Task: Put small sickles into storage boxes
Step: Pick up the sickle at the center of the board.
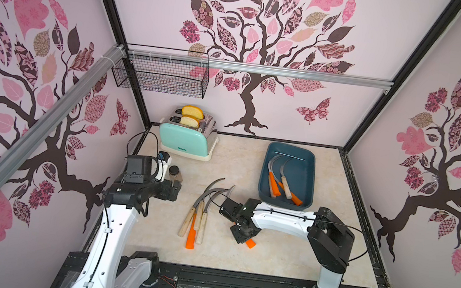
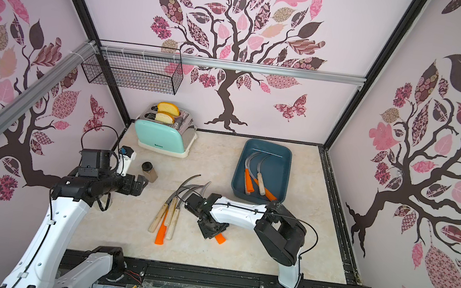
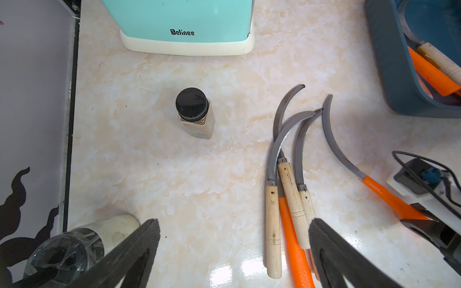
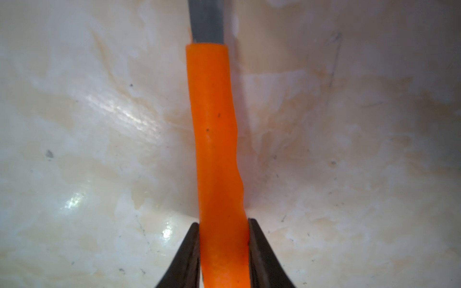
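Now the right hand point(image 4: 224, 224) clamps an orange-handled, grey-bladed sickle point(image 4: 212, 119) near the dark teal plastic tray point(image 1: 301, 173); next, probably, a lift across.

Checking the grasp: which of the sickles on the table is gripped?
The lone orange-handled sickle, apart from the bundle; the right gripper is shut on its handle.

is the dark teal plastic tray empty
No, small grey-bladed sickles with orange and pale wood handles lie inside the dark teal plastic tray.
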`<state>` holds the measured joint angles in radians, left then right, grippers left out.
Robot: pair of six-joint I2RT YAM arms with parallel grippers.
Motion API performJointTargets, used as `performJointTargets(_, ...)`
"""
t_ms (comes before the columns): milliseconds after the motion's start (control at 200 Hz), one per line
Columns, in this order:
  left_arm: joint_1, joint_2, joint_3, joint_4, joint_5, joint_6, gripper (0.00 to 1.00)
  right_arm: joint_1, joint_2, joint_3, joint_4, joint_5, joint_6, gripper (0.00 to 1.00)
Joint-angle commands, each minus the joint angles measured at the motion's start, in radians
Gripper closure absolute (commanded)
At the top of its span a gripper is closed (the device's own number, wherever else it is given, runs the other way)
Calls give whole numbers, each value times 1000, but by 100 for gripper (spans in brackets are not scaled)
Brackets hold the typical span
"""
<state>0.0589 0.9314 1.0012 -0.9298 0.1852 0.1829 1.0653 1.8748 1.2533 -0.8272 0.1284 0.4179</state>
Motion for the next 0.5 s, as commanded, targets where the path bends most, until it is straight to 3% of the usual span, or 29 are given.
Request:
performJointTargets(0, 5, 1, 31, -2, 9, -7, 2, -9, -40, 2, -15, 29, -8, 80)
performJointTargets(495, 5, 4, 38, -8, 8, -8, 2, -17, -90, 29, 18, 56, -17, 86)
